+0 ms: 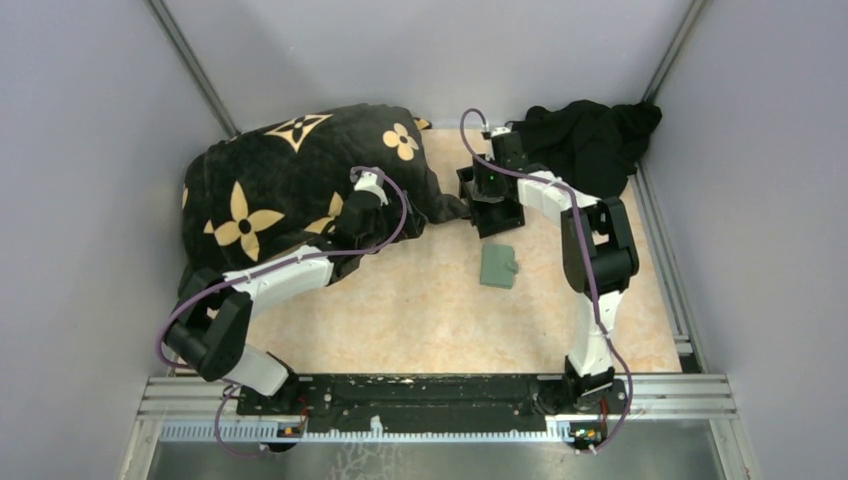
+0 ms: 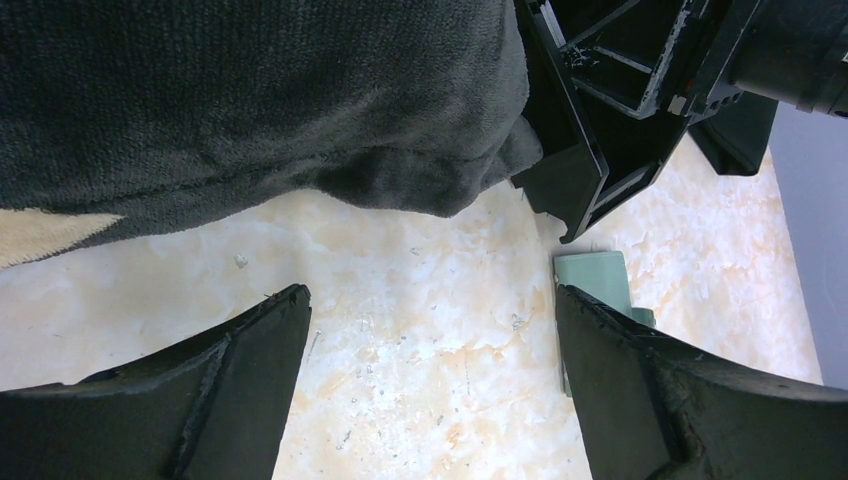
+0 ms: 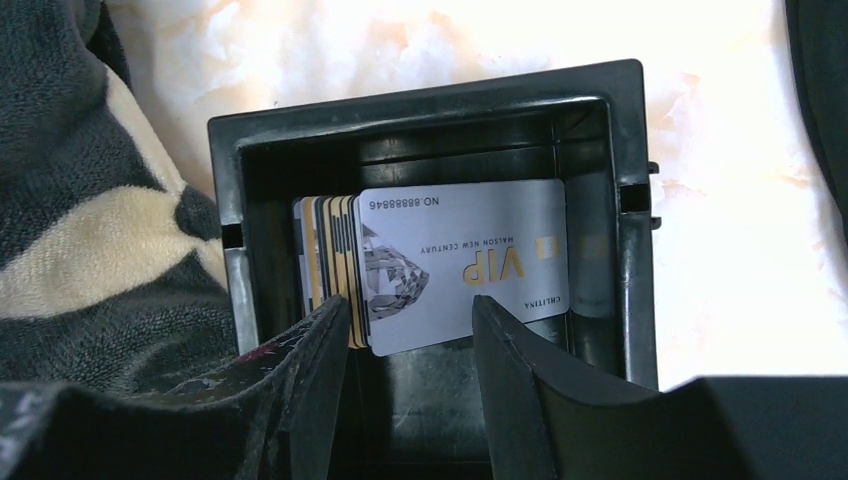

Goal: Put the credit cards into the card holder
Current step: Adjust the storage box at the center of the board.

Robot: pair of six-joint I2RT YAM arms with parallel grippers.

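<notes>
Several credit cards lie flat in a fanned stack inside a black open-topped box. The top card is pale grey with a diamond and "VIP" on it and lies flat on the stack. My right gripper hangs over the box, open, one finger on each side of the cards' lower edge. The sage-green card holder lies flat on the table, just in front of the box. My left gripper is wide open above bare table, with the card holder just beyond its right finger.
A black blanket with tan flowers is heaped at the back left, reaching up to the box; its edge lies just ahead of my left gripper. A black cloth is bunched in the back right corner. Grey walls close the table in.
</notes>
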